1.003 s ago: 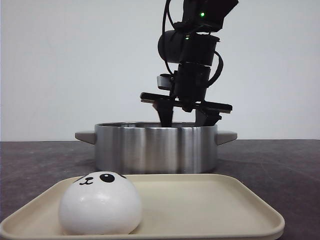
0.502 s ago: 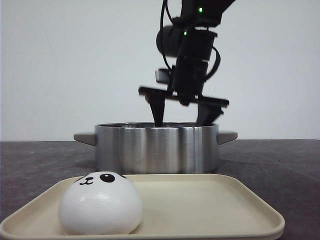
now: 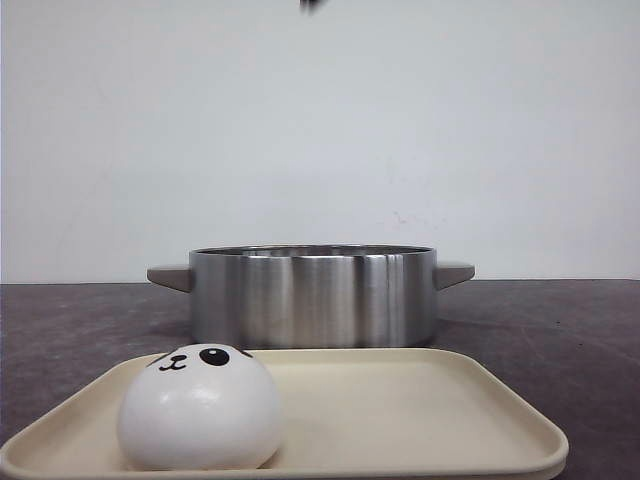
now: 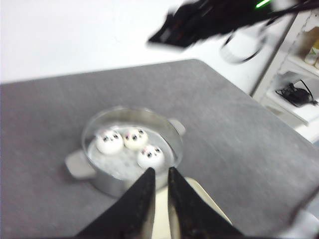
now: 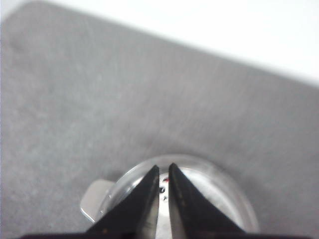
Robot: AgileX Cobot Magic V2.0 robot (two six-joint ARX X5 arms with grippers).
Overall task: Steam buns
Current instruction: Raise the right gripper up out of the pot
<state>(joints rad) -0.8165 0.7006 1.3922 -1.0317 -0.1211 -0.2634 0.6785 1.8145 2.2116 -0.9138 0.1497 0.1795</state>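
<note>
Facing camera, upright bun (image 3: 200, 407) on tray (image 3: 420, 400); three buns (image 4: 130, 143) in pot (image 3: 312, 295).

1. Front view: low, near table level, close behind the tray (image 3: 400, 400), facing forward to the pot (image 3: 312, 296) and the far wall.
2. Left wrist view: high, looking down obliquely at the pot (image 4: 130, 149) from its near side.
3. Right wrist view: high, steeply downward over the pot (image 5: 189, 199).
4. All three views share the pot.
</note>
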